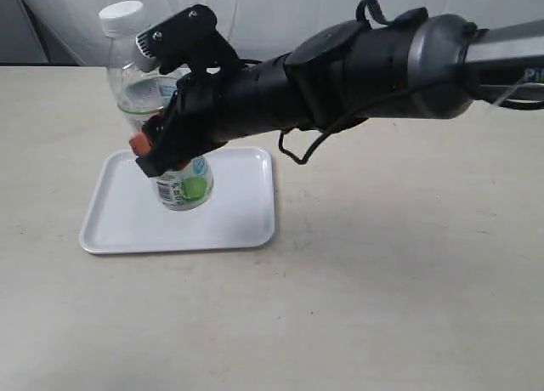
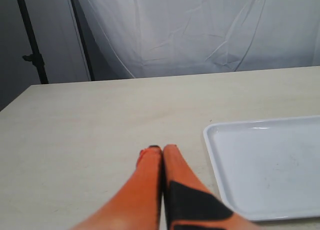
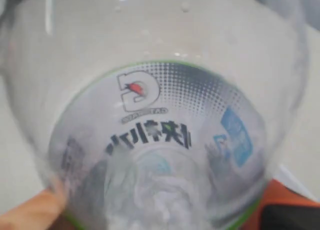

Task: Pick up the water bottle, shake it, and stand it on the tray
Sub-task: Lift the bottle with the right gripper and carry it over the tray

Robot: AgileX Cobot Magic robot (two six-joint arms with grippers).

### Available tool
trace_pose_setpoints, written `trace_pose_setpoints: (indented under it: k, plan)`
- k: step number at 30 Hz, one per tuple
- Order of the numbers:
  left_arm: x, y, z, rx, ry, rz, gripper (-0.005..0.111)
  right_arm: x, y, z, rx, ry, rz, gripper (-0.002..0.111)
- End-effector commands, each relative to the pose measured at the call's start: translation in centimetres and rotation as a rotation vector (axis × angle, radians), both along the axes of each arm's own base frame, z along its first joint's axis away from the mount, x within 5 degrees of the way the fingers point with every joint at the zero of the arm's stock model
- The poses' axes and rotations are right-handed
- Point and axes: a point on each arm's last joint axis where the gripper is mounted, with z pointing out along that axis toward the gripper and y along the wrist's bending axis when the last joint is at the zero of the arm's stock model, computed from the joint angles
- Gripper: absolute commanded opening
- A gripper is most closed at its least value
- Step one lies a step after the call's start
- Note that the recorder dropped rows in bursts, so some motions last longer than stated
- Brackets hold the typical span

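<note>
Table (image 1: 382, 306): you are looking across a pale beige top; it is carrying the tray and lying bare on the near side of it.
Tray (image 1: 242, 217): the white tray is lying flat on the table, long side toward you in the exterior view.
Left gripper (image 2: 160, 150): your left gripper is hovering high over the table just beside one short rim of the tray, off it. Its orange fingers (image 2: 147, 180) are pressing together with nothing between them.
Water bottle (image 1: 183, 187): the bottle is hanging over the middle of the tray, leaning, with its white cap (image 1: 121, 17) tipping toward the tray's far left corner and its base toward the tray floor. The base is not touching the tray. In the right wrist view the label is filling the picture, with droplets clinging to the clear wall above it.
Right gripper (image 1: 166, 153): your right gripper is reaching in across the tray's right rim and pinching the bottle at mid-body, one orange finger on each side of the label.
Right arm (image 1: 357, 68): the black arm is stretching out above the table on the right of the tray.
Backdrop (image 2: 200, 30): a creased white sheet is hanging beyond the tray's far side, behind the table's edge.
</note>
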Motion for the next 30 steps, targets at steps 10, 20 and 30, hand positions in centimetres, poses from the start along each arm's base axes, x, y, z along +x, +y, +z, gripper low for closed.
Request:
trace_pose_setpoints:
  k: [10, 20, 30]
  plan:
    - [0.0, 0.0, 0.0, 0.002, -0.016, 0.001, 0.000, 0.0, -0.5, 2.8, 0.078, -0.006, -0.076, -0.001]
    - [0.0, 0.0, 0.0, 0.002, -0.016, 0.001, 0.000, -0.4, -0.3, 4.8, 0.153, 0.011, -0.048, -0.001]
    - [0.0, 0.0, 0.0, 0.004, -0.014, 0.001, 0.000, 2.5, -2.3, 3.0, 0.047, -0.094, -0.383, -0.001]
